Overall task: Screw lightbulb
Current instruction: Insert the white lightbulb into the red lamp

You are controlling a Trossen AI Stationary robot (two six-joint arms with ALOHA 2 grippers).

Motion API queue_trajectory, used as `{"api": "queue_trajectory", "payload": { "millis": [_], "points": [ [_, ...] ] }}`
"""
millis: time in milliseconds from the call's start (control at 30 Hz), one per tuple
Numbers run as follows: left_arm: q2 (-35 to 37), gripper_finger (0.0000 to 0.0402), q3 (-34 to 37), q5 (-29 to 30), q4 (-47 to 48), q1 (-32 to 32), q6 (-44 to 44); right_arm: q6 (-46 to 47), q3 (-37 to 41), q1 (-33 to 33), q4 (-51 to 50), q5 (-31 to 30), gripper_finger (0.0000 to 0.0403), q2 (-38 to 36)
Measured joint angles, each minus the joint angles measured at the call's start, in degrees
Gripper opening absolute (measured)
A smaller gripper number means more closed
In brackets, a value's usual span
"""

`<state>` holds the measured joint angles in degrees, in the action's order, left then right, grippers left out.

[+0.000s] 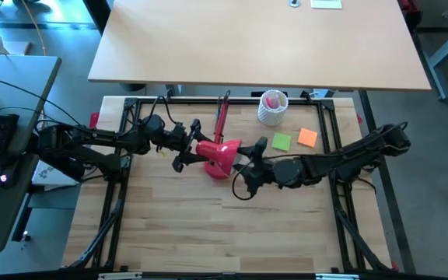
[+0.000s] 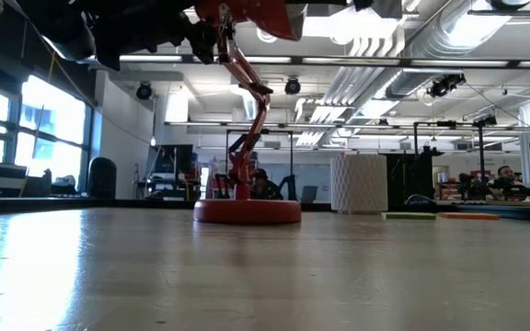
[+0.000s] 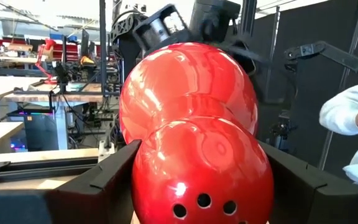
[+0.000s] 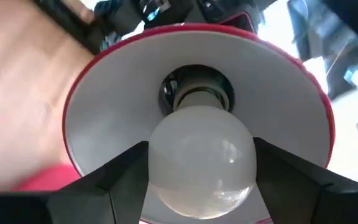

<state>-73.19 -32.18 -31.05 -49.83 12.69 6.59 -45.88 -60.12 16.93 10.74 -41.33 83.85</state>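
Observation:
A red desk lamp stands on its round base (image 2: 247, 211) mid-table, with its jointed arm (image 2: 249, 110) rising to the shade (image 1: 221, 151). The shade lies roughly level, its mouth facing the table's right. My left gripper (image 1: 187, 152) is shut on the shade's rear. The white lightbulb (image 4: 201, 163) sits in the mouth of the shade (image 4: 104, 99), with its grey base (image 4: 197, 97) in the socket. My right gripper (image 1: 246, 166) comes from the right and is closed around the bulb. My left gripper pinches the narrow rounded rear of the shade (image 3: 199, 180) between its two fingers (image 3: 107, 180), one on each side. The fingers come roughly level from the table's left. The shade stays high above the table on the lamp's arm. My right gripper has the lightbulb's round glass (image 4: 166, 162) between its two fingers (image 4: 120, 180), one at each side of the widest part. The fingers come about level from the table's right, pointing into the shade along the bulb's axis. The bulb's base sits in the socket.
A white perforated cup (image 1: 272, 107) stands at the far side, right of the lamp. A green note (image 1: 281, 141) and an orange note (image 1: 307, 138) lie flat near it. A black frame (image 1: 131, 109) borders the table. A person's white sleeve (image 3: 353, 130) shows beyond.

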Motion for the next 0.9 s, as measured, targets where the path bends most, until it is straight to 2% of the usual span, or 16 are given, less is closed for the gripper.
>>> {"api": "queue_trajectory", "payload": {
  "millis": [333,533,700,800,900],
  "points": [
    [-0.02,0.0251,0.0,-3.25,0.24,0.11,-2.74,30.86,-0.16,-0.64,0.69,4.13,0.0254,0.0],
    [-0.02,0.0251,0.0,-4.64,0.38,0.07,-5.33,57.32,-0.34,-2.24,1.34,9.0,0.0253,-0.22],
    [-0.03,0.0251,0.0,-5.0,0.27,0.0,-6.62,76.91,-0.32,-3.23,1.8,9.89,0.0253,-0.2],
    [-0.04,0.0251,0.0,-4.98,0.27,0.0,-6.63,81.86,-0.3,-3.32,1.78,9.8,0.0253,-0.18],
    [-0.04,0.0251,0.0,-4.98,0.25,0.0,-6.69,79.13,-0.28,-3.34,1.75,10.0,0.0254,-0.15]
  ]
}}
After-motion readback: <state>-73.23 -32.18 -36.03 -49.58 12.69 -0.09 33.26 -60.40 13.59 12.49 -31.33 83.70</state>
